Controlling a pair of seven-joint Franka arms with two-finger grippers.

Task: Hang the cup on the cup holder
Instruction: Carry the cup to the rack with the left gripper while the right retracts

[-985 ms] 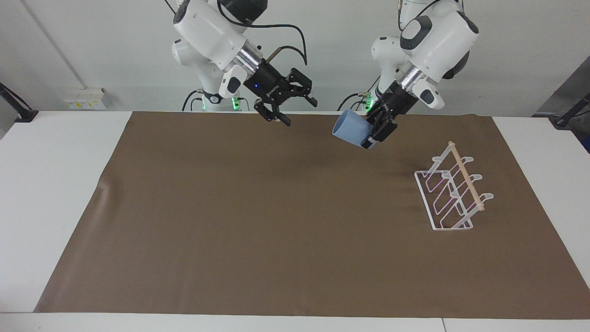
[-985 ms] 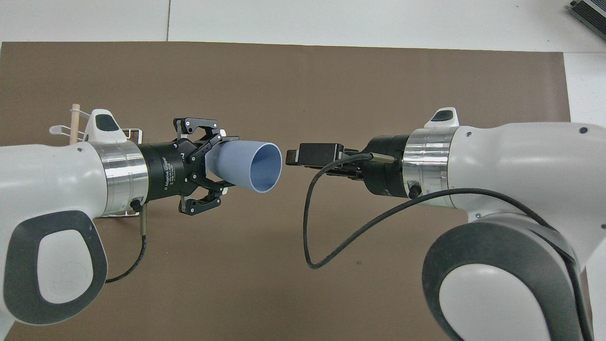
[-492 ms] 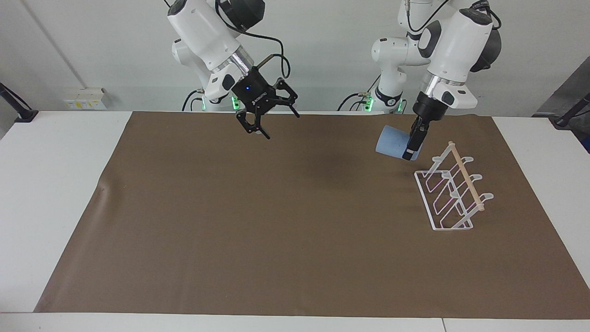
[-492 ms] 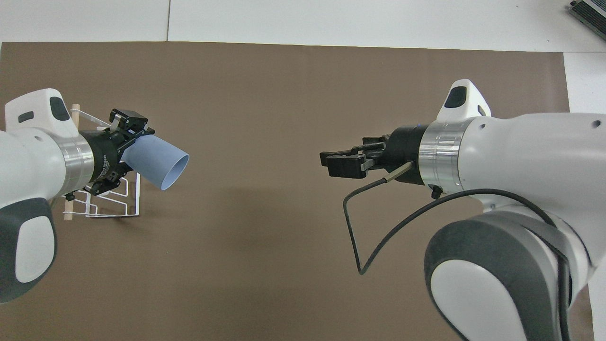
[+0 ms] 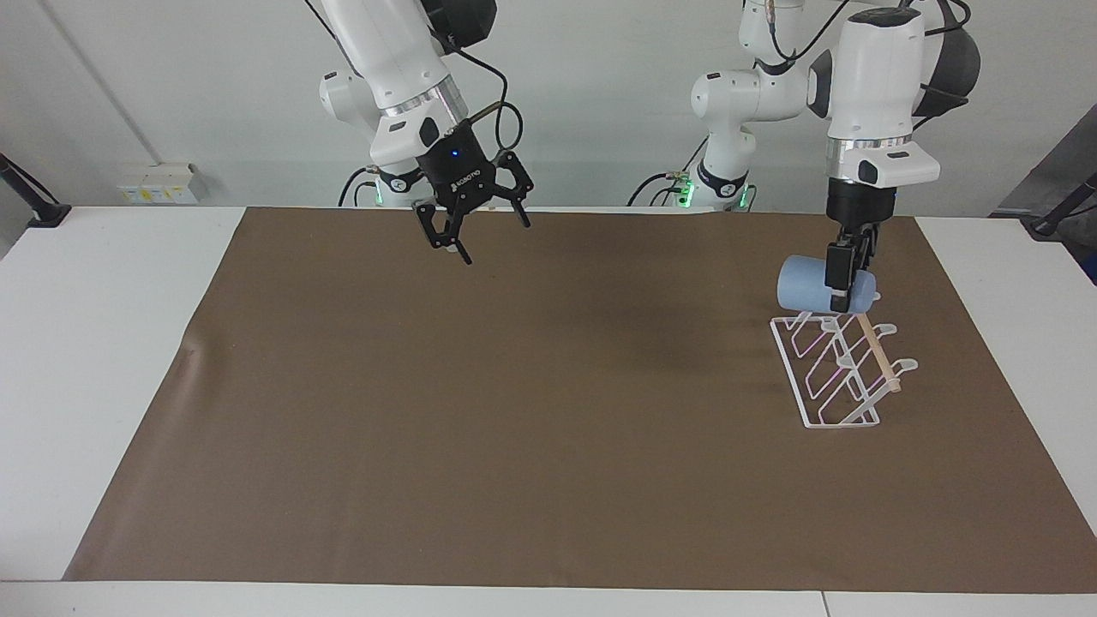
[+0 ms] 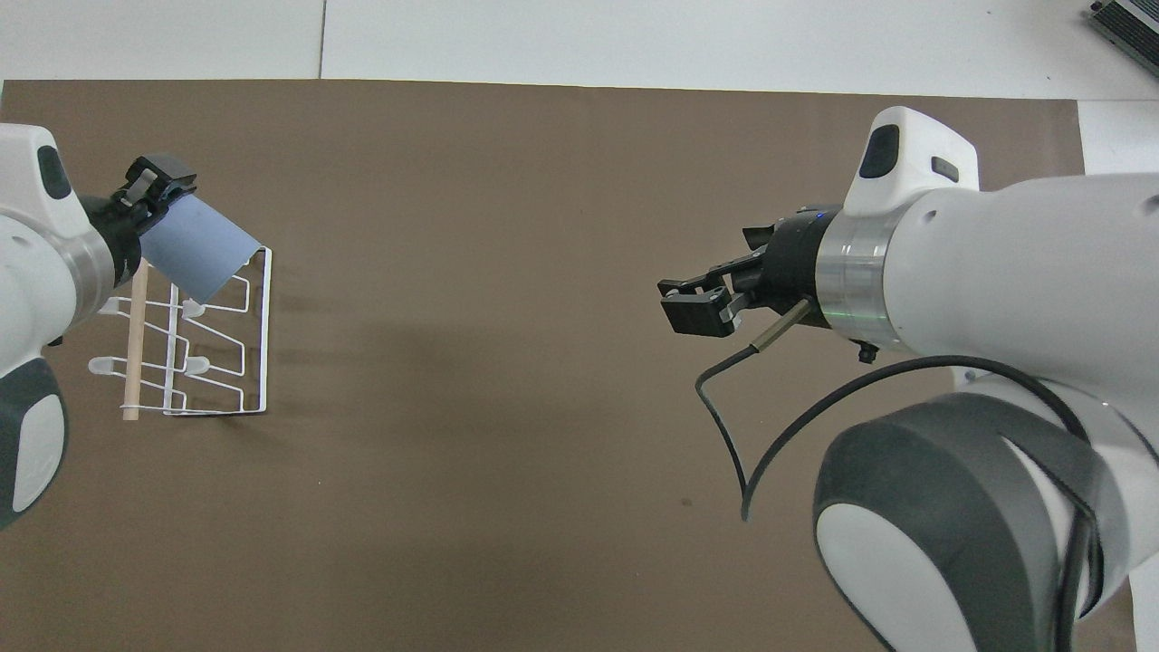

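Observation:
The light-blue cup (image 5: 804, 284) lies on its side in my left gripper (image 5: 844, 296), which is shut on the cup's base end. It hangs just over the cup holder (image 5: 836, 377), a white wire rack with a wooden rod, at the left arm's end of the mat. In the overhead view the cup (image 6: 195, 246) covers one end of the cup holder (image 6: 217, 362) and my left gripper (image 6: 156, 192) holds it. My right gripper (image 5: 480, 240) is open and empty, up over the mat, about midway front to back; it also shows in the overhead view (image 6: 693, 303).
A brown mat (image 5: 514, 411) covers most of the white table (image 5: 103, 343). A black cable (image 6: 733, 426) loops under the right arm's wrist.
My left gripper has carried the cup from the mat's middle toward the left arm's end, to over the cup holder. My right gripper has drawn back toward its own end and tilted down.

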